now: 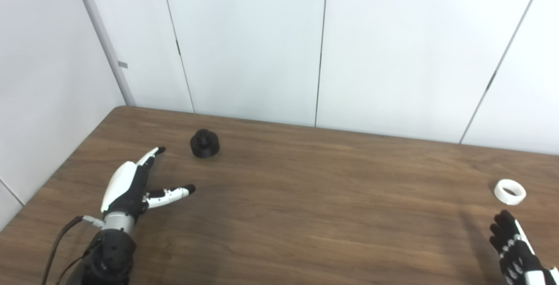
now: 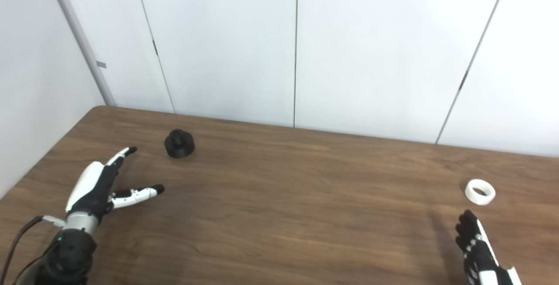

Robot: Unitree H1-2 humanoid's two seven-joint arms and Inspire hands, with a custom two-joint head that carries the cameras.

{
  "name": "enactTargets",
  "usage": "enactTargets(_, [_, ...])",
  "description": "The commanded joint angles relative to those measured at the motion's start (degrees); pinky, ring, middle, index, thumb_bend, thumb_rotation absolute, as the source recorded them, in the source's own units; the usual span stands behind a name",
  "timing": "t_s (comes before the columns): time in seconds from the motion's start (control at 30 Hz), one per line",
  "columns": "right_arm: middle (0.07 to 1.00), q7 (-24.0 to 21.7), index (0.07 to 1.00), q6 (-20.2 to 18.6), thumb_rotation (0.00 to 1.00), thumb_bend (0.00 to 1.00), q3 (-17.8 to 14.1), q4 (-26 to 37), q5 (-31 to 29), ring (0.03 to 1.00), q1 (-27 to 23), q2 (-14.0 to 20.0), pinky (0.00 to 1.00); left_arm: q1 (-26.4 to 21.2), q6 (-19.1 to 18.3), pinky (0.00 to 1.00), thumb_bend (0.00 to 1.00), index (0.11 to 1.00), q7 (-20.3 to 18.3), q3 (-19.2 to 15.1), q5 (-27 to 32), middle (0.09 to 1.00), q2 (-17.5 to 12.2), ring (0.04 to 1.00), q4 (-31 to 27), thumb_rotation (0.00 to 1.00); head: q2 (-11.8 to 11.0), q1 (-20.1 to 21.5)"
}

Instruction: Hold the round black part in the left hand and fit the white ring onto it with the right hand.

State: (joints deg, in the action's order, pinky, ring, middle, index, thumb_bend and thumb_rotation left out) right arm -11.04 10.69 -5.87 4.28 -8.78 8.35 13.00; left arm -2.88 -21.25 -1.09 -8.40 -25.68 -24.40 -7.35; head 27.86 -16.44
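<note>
On the wooden table [image 1: 305,197], the left hand [image 1: 131,187] lies spread and empty, the round black part [image 1: 205,143] just beyond its fingertips. The right hand [image 1: 515,250], fingers extended and holding nothing, sits near the white ring [image 1: 509,191].

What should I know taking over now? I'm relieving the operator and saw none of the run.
Left hand: open, empty, over the table's left side, fingers aimed toward the round black part, not touching it.
Right hand: fingers apart, empty, low at the right edge of view, just short of the white ring.
Both parts lie apart on the wooden table: black part far left, ring far right.
Done: nothing picked up.
Left: grasp the black part with the left hand, take the ring with the right, fit the ring on.
</note>
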Motion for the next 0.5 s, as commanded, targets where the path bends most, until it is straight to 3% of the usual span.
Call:
enactTargets(0.0, [0.995,-0.38,1.0,0.57,1.0,0.56,1.17,-6.55,-0.93,0.988,2.85,-2.12,1.0,-3.66,1.56,0.92,0.9,0.937,1.53,0.09,-1.14,0.971,-1.98,0.989,0.61,0.36,0.08,-0.04])
enactTargets(0.23, [0.997,-0.54,1.0,0.81,1.0,0.57,1.04,-6.71,-1.01,0.988,2.9,-2.09,1.0,-9.22,2.12,0.99,0.95,0.911,2.94,1.73,-1.93,0.968,-2.63,1.0,7.73,0.41,0.08,-0.04])
enactTargets(0.47, [0.99,-0.26,0.995,0.26,1.0,0.59,1.2,-6.61,-0.61,0.985,3.11,-2.27,1.0,-14.6,4.04,1.0,0.95,0.898,4.94,4.08,-3.54,0.956,-3.58,1.0,14.95,0.4,0.06,0.6])
